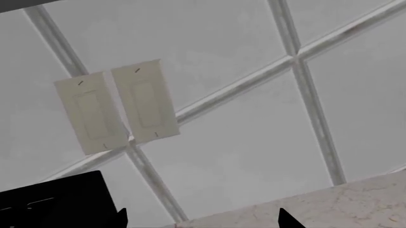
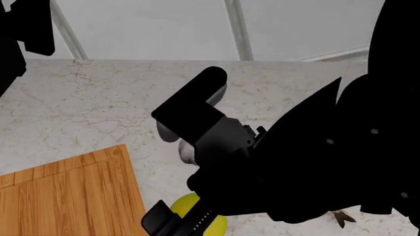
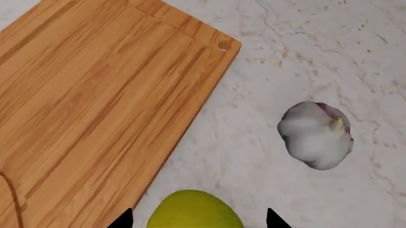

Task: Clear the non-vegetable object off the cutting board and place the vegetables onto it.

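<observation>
The cutting board (image 3: 95, 99) lies bare on the marble counter; its corner also shows in the head view (image 2: 66, 196). The yellow-green round vegetable (image 3: 193, 211) rests on the counter just off the board's edge. My right gripper (image 3: 197, 219) is open, a fingertip on either side of it, with a gap on both sides. The grey-white garlic bulb (image 3: 316, 135) sits on the counter farther from the board, half hidden by my right arm (image 2: 276, 162) in the head view. Only the fish's dark forked tail (image 2: 341, 217) shows, on the counter by the right arm. My left gripper (image 1: 203, 219) is open, holds nothing and faces the wall.
A tiled wall (image 2: 164, 24) rises behind the counter's back edge. Two pale switch plates (image 1: 117, 107) hang on it in front of the left wrist camera. My left arm (image 2: 23, 29) hangs at the upper left, above the counter.
</observation>
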Controlling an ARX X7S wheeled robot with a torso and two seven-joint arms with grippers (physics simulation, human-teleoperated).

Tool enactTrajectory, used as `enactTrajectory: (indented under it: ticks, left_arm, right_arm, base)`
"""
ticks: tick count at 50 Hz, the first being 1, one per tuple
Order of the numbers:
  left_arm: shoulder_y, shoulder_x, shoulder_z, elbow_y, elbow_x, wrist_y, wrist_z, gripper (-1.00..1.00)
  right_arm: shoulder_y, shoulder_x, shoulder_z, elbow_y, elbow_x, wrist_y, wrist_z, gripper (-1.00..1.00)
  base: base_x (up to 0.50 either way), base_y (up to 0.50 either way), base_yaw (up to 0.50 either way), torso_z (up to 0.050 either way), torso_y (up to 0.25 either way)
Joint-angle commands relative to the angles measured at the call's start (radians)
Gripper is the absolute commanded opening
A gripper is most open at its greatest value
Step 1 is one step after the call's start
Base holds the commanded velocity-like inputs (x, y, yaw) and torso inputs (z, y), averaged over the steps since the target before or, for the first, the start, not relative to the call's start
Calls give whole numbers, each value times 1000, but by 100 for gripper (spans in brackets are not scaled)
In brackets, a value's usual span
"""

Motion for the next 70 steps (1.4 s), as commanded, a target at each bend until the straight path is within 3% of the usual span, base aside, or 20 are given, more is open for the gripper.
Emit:
enactTrajectory:
  ticks: [1,25,26,45,60,70]
  left_arm:
    - [6,16,-25,0,7,3,24,100]
    - [0,17,-30,15,-12,-14,7,100]
    - [-1,17,-30,15,-13,-15,7,100]
    - [-16,19,-36,20,-30,-27,-5,100]
    - [-33,16,-31,11,-38,-24,-10,100]
    - [-35,9,-38,18,-48,-33,-17,100]
  right_arm:
    - [-40,-24,1,21,-56,-23,-61,100]
    - [-125,6,-33,21,-55,-40,-76,100]
    - [-116,7,-32,23,-53,-36,-68,-100]
    - [62,-4,31,-48,112,13,37,-100]
    - [93,-104,36,-104,165,-9,61,-100]
    - [114,-194,30,-47,51,-4,-63,-100]
  base:
    - [0,0,0,0,0]
    - [0,0,0,0,0]
    - [0,0,0,0,0]
    - [0,0,0,0,0]
    - [0,0,0,0,0]
    - [0,0,0,0,0]
